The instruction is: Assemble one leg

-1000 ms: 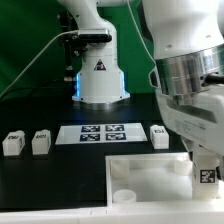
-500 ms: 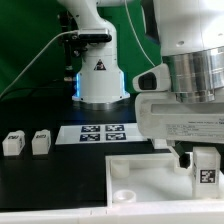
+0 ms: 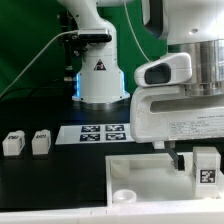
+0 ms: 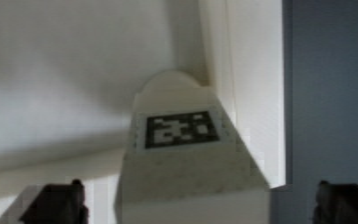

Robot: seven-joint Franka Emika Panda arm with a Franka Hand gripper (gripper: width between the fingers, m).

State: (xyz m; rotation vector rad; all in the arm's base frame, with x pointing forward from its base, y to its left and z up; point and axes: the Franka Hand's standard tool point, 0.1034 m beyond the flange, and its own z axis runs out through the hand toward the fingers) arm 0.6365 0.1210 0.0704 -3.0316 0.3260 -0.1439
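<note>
A white leg (image 3: pixel 206 166) with a black-and-white tag stands upright at the near right corner of the large flat white panel (image 3: pixel 150 172). My gripper (image 3: pixel 197 157) is open just above and around it; one dark finger (image 3: pixel 180 159) shows to the leg's left, clear of it. In the wrist view the leg (image 4: pixel 185 140) stands between my two dark fingertips (image 4: pixel 51 203), with a gap on each side, and the panel (image 4: pixel 60 80) lies behind it. Two more legs (image 3: pixel 12 143) (image 3: pixel 40 142) lie on the table at the exterior view's left.
The marker board (image 3: pixel 98 133) lies behind the panel, in front of the arm's white base (image 3: pixel 100 80). A round socket (image 3: pixel 122 196) sits at the panel's near left corner. My arm's bulk fills the exterior view's upper right.
My hand has turned while the leg at the panel's right corner stayed in place. The arm now hides the leg that lay at the marker board's right end.
</note>
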